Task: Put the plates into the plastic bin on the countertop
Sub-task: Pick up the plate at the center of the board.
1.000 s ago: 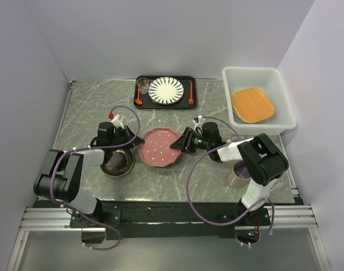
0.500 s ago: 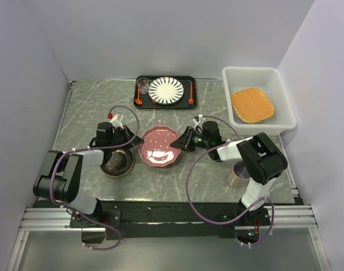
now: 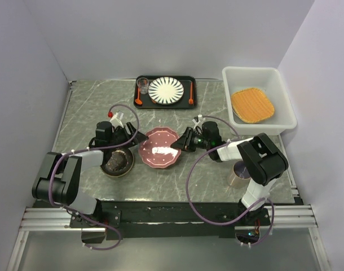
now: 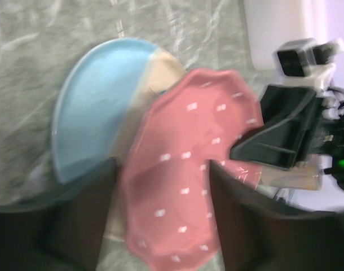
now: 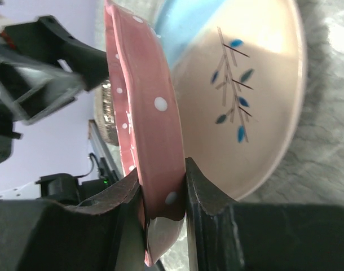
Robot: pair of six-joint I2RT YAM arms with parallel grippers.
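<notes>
At countertop (image 3: 82, 107) centre, clamping the pink dotted plate (image 3: 159, 148) at three o'clock with the right gripper (image 3: 176, 145), tilted off the leaf-sprig plate (image 5: 245, 96). Straddling its nine-o'clock edge with the left gripper (image 3: 132, 138), splayed wide. Lifting step, seemingly; next, carrying to the plastic bin (image 3: 252, 70) at two o'clock.

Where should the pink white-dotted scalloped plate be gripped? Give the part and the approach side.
Pinch the rim of the pink white-dotted scalloped plate from the right arm's side: that edge is tilted off the blue-cream leaf-sprig plate, leaving finger room beneath, where the right end effector clamps it.
</notes>
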